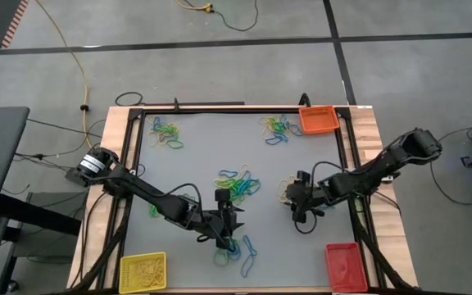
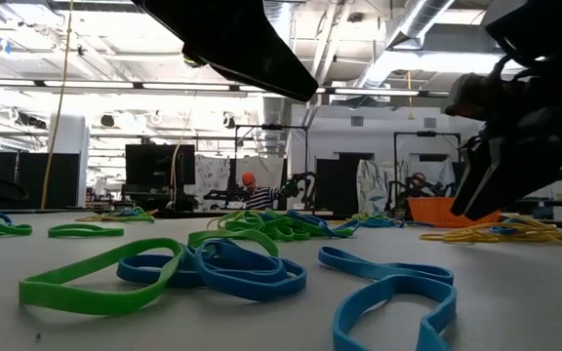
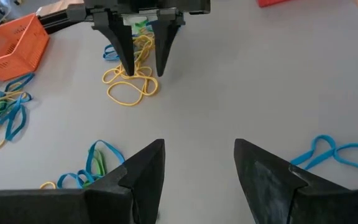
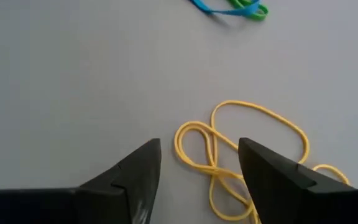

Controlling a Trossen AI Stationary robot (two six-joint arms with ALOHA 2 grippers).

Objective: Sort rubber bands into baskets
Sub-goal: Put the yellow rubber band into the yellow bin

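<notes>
Rubber bands in yellow, green and blue lie in loose heaps on the grey table: far left (image 1: 166, 133), far right (image 1: 277, 129), middle (image 1: 238, 184) and near middle (image 1: 236, 250). A small tangle of yellow rubber bands (image 4: 253, 143) lies flat under my right gripper (image 4: 199, 149), which is open with its fingers on either side of the tangle's loops. My left gripper (image 3: 197, 168) is open too, above bare table beside the near-middle heap, with nothing between its fingers. The orange basket (image 1: 318, 120) stands at the far right, the yellow basket (image 1: 142, 271) near left, the red basket (image 1: 345, 265) near right.
A black frame (image 1: 138, 147) runs around the grey table, on a wooden board. Blue and green bands (image 2: 213, 268) lie close to the low camera. Bare table (image 3: 260, 81) lies between the two grippers. Cables run over the floor beyond the far edge.
</notes>
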